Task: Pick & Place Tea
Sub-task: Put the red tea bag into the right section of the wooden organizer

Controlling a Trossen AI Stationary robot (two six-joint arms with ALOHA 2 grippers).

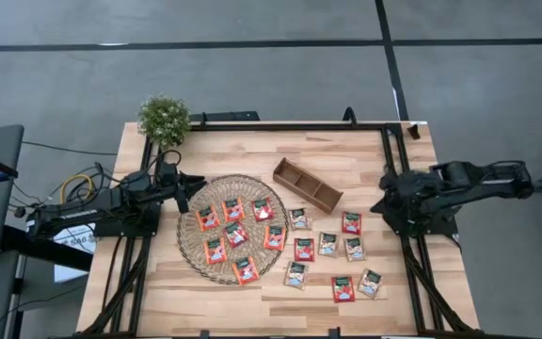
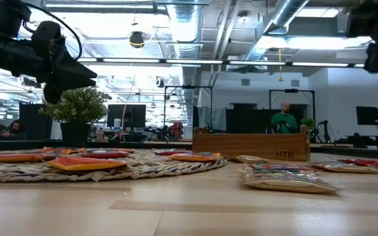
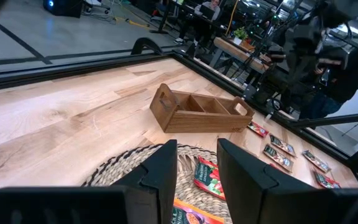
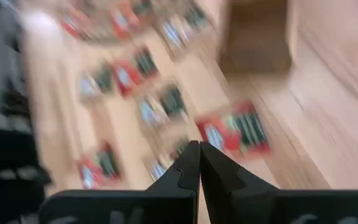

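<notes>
Several red-orange tea sachets [image 1: 234,234] lie flat on the round wicker mat [image 1: 191,247]. More sachets, red and green-and-pale [image 1: 328,247], lie flat on the bare wood to the mat's right. My left gripper [image 1: 183,193] hovers open at the mat's far-left edge, above the table [image 3: 196,163]. My right gripper [image 1: 378,206] is shut and empty [image 4: 199,163], raised near the table's right side, above the loose sachets [image 4: 235,129]. The wooden compartment tray [image 1: 306,185] sits between the two grippers.
A small potted plant [image 1: 164,119] stands at the table's far-left corner. The tray [image 3: 199,113] rests on the far middle of the table, its compartments showing nothing inside. Bare wood lies along the near edge [image 1: 271,306]. A person [image 2: 283,118] stands far behind the table.
</notes>
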